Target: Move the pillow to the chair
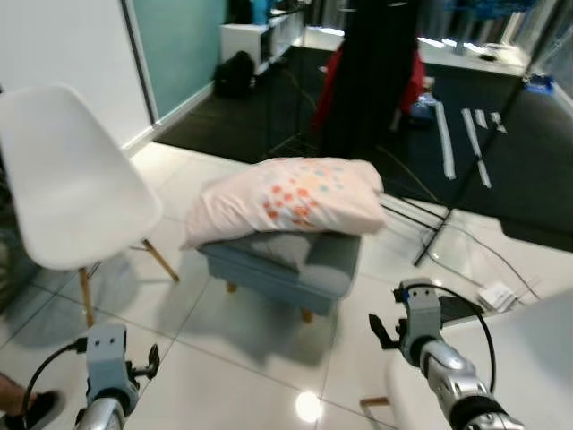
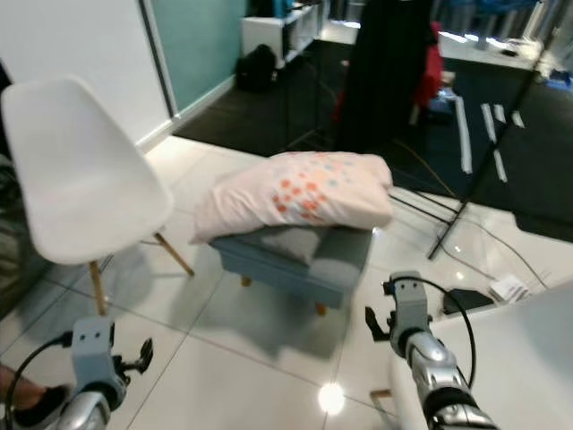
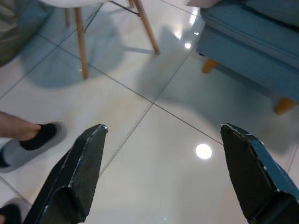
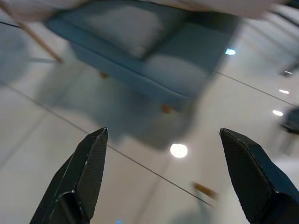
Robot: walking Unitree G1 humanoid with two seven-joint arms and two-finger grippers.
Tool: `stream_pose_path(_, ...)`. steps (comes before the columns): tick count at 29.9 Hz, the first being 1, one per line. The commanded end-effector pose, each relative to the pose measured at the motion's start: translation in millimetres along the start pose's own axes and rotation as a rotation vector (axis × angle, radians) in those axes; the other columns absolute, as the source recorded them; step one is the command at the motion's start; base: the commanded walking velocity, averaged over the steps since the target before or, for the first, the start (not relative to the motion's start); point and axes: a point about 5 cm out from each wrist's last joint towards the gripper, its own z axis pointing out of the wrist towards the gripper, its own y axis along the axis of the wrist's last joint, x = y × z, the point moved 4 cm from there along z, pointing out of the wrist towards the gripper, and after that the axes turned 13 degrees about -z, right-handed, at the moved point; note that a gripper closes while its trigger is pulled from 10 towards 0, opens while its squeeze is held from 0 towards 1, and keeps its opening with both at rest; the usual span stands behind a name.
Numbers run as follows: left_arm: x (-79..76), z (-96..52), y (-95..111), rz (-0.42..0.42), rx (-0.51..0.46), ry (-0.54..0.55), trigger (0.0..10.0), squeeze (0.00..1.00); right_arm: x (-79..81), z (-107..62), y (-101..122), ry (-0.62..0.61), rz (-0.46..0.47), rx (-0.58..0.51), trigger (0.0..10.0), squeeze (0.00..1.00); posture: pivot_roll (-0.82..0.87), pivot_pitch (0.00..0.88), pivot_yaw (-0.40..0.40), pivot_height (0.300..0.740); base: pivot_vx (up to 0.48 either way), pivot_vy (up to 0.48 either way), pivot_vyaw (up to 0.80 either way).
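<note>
Pillow: lying on blue footstool, overhanging its edges.
Chair: white, just left of footstool, seat bare.
Floor: open tile before both.
Left gripper: fingers spread wide, holding nothing.
Right gripper: fingers spread wide, holding nothing.

- You have a plump pale-pink fabric pillow with orange and teal dots lying flat atop the blue-grey footstool.
- Your white moulded plastic chair on wooden legs stands upright to its left, apart.
</note>
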Motion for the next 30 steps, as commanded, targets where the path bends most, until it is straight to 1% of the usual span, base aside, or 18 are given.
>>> stream_pose_path(1,-3.4,0.1,-3,0.008,0.012,-0.014,10.0,0.00,-10.8,-4.4,-6,-0.026,0.015,0.011,10.0,0.00,-0.11,0.099,-0.028,0.740,0.480,0.000,0.00)
stream_pose_path(4,-3.2,0.1,-4,0.011,0.016,-0.016,10.0,0.00,-11.4,-4.4,-6,-0.027,0.013,0.014,10.0,0.00,-0.11,0.094,-0.026,0.740,0.480,0.000,0.00)
stream_pose_path(8,-3.3,-0.2,-6,0.015,0.022,-0.021,10.0,0.00,-15.0,-4.6,-7,-0.043,0.013,0.030,10.0,0.00,-0.11,0.091,-0.024,0.740,0.480,0.000,-0.79)
stream_pose_path(15,-3.4,-0.5,-7,0.017,0.024,-0.023,10.0,0.00,-16.6,-4.4,-5,-0.047,0.017,0.023,10.0,0.00,-0.11,0.089,-0.023,0.740,0.480,0.000,-0.79)
stream_pose_path(17,-3.4,-0.5,-8,0.018,0.025,-0.024,10.0,0.00,-18.8,-3.6,0,-0.052,0.029,0.001,10.0,0.00,-0.11,0.087,-0.022,0.740,0.480,0.000,0.00)
stream_pose_path(22,-4.1,0.0,-8,0.020,0.027,-0.025,10.0,0.00,-17.9,-1.4,8,-0.038,0.048,-0.026,10.0,0.00,-0.12,0.087,-0.021,0.740,0.480,0.000,0.00)
stream_pose_path(25,-4.1,0.1,-8,0.021,0.027,-0.025,10.0,0.00,-17.5,-0.9,9,-0.035,0.054,-0.029,10.0,0.00,-0.12,0.087,-0.021,0.740,0.480,0.000,0.00)
stream_pose_path(26,-2.9,0.3,-9,0.018,0.030,-0.014,10.0,0.00,-15.5,0.7,15,-0.014,0.061,-0.046,10.0,0.00,-0.12,0.089,-0.021,0.740,0.000,0.000,0.00)
stream_pose_path(27,-2.9,0.3,-9,0.018,0.030,-0.014,10.0,0.00,-15.5,0.7,15,-0.014,0.061,-0.046,10.0,0.00,-0.12,0.089,-0.021,0.740,0.000,0.000,0.00)
stream_pose_path(30,-1.7,0.3,-9,0.014,0.032,-0.004,10.0,0.00,-8.8,2.5,22,0.041,0.087,-0.075,10.0,0.00,-0.12,0.089,-0.021,0.740,0.000,0.000,0.00)
